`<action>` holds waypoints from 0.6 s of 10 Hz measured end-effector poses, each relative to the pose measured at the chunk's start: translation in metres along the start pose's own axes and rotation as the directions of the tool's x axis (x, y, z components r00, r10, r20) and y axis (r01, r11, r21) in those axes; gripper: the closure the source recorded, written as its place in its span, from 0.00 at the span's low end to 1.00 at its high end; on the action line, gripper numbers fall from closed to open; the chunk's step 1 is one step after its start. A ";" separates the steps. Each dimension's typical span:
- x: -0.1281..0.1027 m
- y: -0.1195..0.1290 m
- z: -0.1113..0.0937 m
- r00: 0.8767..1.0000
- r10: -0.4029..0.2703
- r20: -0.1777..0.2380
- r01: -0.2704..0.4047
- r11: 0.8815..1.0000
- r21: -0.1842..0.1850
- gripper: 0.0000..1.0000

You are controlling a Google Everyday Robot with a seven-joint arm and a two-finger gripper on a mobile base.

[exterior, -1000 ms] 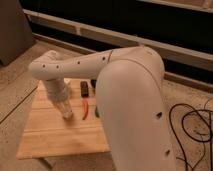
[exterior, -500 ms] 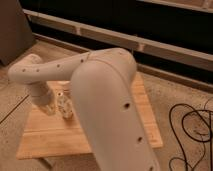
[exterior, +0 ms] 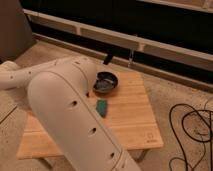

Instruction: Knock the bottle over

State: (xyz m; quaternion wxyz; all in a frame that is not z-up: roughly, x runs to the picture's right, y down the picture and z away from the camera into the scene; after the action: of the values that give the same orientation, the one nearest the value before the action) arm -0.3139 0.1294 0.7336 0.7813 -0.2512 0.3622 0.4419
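Over wooden table (exterior: 131, 116), white arm (exterior: 67, 112) hiding jaws

My arm (exterior: 60, 115) is a thick, smooth tube, cream-white, with rounded joints. Along its shell there are several small dark round holes (exterior: 74, 103). My gripper is hidden from this view.

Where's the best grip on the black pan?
Probably the rim: it runs around the pan and looks slim enough to pinch. Come from above, closing across it. The gripper is hidden behind the arm, left.
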 end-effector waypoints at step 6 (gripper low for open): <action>0.005 -0.038 0.001 0.976 0.217 -0.035 -0.212 0.971 0.107 1.00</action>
State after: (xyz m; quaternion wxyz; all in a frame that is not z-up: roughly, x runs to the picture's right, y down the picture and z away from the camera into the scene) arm -0.2787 0.1143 0.7330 0.7323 -0.1805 0.4273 0.4986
